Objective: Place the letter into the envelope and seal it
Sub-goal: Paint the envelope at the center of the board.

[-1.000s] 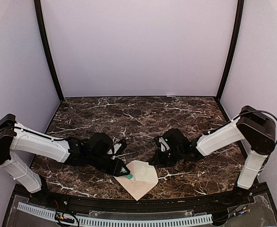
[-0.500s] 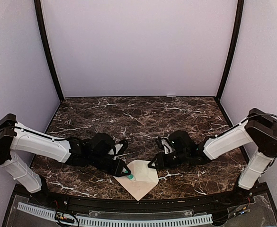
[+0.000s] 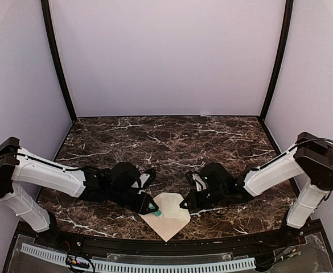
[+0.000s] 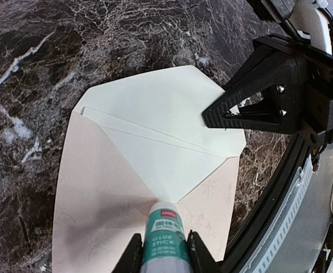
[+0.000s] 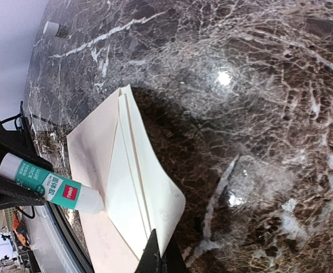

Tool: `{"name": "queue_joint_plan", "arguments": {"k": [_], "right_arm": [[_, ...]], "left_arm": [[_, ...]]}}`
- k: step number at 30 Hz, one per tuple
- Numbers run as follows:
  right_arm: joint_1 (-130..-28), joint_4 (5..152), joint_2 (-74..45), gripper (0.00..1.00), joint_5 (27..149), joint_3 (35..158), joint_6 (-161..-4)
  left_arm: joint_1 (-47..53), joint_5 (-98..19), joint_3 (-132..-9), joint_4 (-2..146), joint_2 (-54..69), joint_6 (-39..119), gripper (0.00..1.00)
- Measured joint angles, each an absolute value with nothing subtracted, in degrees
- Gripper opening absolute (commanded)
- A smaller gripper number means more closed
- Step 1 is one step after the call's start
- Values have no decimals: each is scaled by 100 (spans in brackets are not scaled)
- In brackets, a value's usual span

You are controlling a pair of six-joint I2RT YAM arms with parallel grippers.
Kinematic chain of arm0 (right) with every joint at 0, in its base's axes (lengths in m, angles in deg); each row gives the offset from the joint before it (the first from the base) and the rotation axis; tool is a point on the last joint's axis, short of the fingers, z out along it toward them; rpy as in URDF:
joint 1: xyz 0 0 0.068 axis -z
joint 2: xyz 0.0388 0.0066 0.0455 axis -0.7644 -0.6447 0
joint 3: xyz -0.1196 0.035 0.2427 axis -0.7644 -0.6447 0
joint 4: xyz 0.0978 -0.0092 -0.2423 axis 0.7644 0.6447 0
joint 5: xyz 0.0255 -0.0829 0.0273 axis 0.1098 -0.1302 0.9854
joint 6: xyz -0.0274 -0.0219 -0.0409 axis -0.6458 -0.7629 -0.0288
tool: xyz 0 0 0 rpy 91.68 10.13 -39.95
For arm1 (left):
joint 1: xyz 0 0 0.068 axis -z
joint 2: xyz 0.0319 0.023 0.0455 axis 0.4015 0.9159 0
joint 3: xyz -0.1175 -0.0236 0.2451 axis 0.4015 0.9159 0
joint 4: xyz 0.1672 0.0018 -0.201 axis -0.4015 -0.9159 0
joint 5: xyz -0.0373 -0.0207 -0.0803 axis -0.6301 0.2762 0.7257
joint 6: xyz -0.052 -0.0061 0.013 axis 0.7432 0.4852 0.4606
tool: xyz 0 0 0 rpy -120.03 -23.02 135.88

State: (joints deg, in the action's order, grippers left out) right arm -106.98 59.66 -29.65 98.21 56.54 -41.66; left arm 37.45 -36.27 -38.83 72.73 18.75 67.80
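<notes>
The cream envelope lies on the marble table near the front edge. Its pointed flap is folded open and lifted at the far side. My left gripper is shut on a green-and-white glue stick. The stick's white tip touches the envelope at the point of its V-shaped opening. My right gripper is shut on the flap's edge. The letter is hidden; no separate sheet shows.
The dark marble table stretches away behind both arms. A black rail runs along the front edge just beside the envelope. Lilac walls close in the back and sides.
My right gripper has moved toward the front along the envelope, opened briefly and shut on the flap's edge. The left gripper and glue stick have barely moved.
</notes>
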Motion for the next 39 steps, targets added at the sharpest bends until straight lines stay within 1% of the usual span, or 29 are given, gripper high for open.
{"name": "queue_joint_plan", "arguments": {"k": [7,20,27,33,39], "right_arm": [[-10750,6360,-2965,0,9436,5761,-4159],[-10761,6382,-2965,0,9283,5774,-4105],[-10766,6373,-2965,0,9279,5774,-4105],[-10774,6368,-2965,0,9281,5774,-4126],[-10790,6368,-2965,0,9283,5776,-4166]], "left_arm": [[4029,-3867,-4138,6934,1877,6452,0],[4187,-3919,-4232,6840,1949,6334,0],[4187,-4407,-4232,6768,1895,6389,0],[4187,-4969,-4232,6659,1578,6478,0],[4169,-5181,-4232,6683,1462,6537,0]]}}
